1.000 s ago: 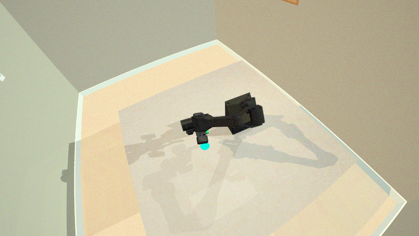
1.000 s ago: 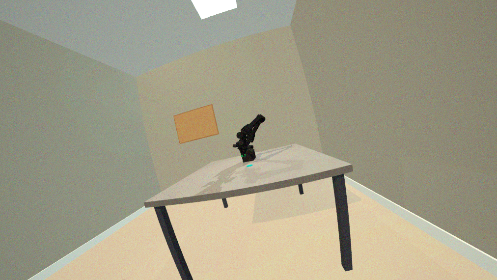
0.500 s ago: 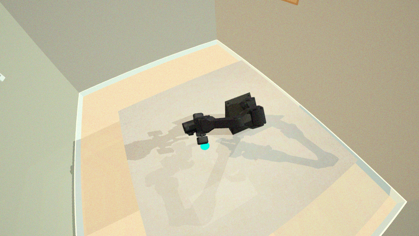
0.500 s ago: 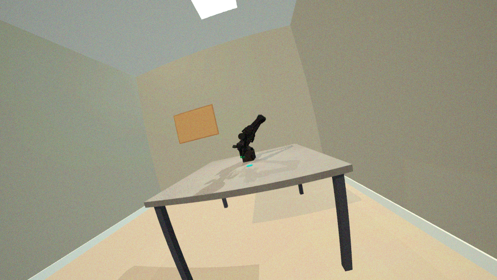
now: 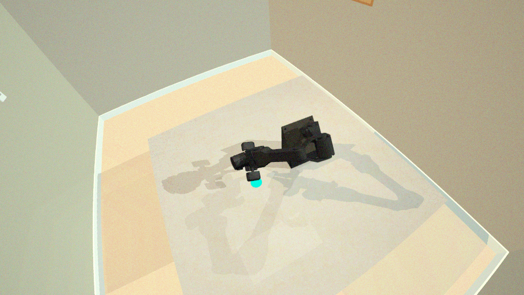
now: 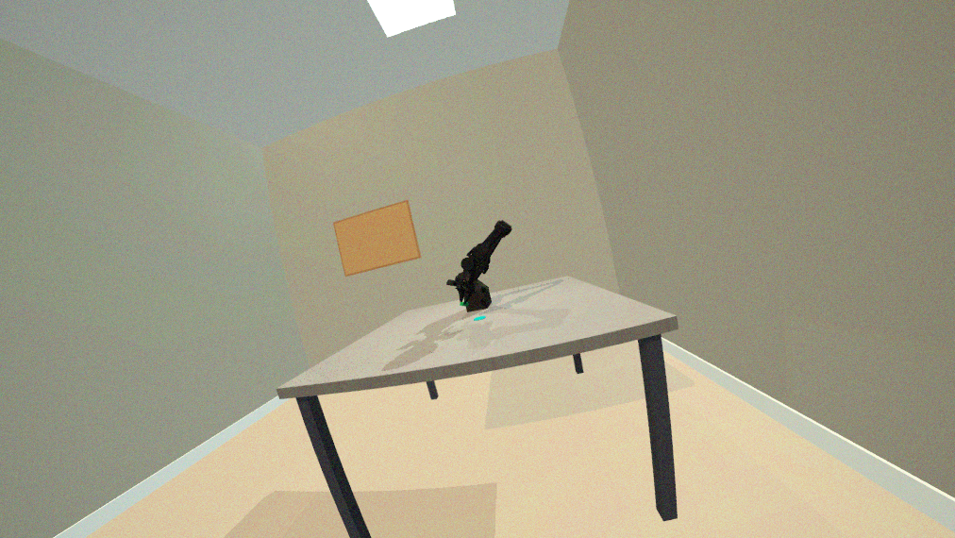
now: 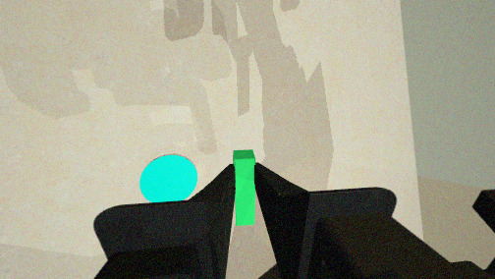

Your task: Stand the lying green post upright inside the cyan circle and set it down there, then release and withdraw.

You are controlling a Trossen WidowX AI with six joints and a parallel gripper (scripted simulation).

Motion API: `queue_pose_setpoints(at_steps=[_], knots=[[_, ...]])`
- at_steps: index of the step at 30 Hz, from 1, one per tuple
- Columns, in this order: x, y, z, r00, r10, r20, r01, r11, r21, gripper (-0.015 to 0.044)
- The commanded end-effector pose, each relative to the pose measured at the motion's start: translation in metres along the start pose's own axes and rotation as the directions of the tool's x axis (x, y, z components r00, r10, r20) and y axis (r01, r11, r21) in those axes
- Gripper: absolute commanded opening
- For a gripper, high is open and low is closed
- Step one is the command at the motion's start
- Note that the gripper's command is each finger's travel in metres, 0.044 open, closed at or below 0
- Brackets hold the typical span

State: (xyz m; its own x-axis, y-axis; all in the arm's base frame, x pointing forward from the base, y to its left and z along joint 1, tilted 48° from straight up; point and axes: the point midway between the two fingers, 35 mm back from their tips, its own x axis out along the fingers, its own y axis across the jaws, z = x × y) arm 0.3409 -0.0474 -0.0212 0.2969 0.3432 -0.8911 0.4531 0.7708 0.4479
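The green post (image 7: 245, 196) (image 6: 462, 304) is between the fingertips of my gripper (image 7: 244, 168), which is shut on it. In the wrist view its long face runs down the image from the fingertips, with a darker end face at the top. Its exact tilt and its height over the table are hard to tell. The top view does not show the post; the arm hides it. The flat cyan circle (image 5: 256, 183) (image 6: 478, 318) (image 7: 168, 178) lies left of the post in the wrist view, its lower edge partly behind the left finger. No post stands on it.
The pale table top (image 5: 348, 241) (image 6: 534, 337) bears the black arm base (image 5: 299, 135) (image 6: 478, 297) behind the circle. Several arm shadows cross the table. A table edge (image 7: 410, 98) shows at the right in the wrist view.
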Motion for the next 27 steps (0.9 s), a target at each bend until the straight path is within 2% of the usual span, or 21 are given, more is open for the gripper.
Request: queue_pose_setpoints(at_steps=[1,27], knots=[[0.001,0.0,0.0,1.0,-0.013,0.021,0.013,1.0,0.003,0.0023],[0.013,-0.002,0.003,0.983,-0.084,0.164,0.085,0.996,0.003,0.0023]])
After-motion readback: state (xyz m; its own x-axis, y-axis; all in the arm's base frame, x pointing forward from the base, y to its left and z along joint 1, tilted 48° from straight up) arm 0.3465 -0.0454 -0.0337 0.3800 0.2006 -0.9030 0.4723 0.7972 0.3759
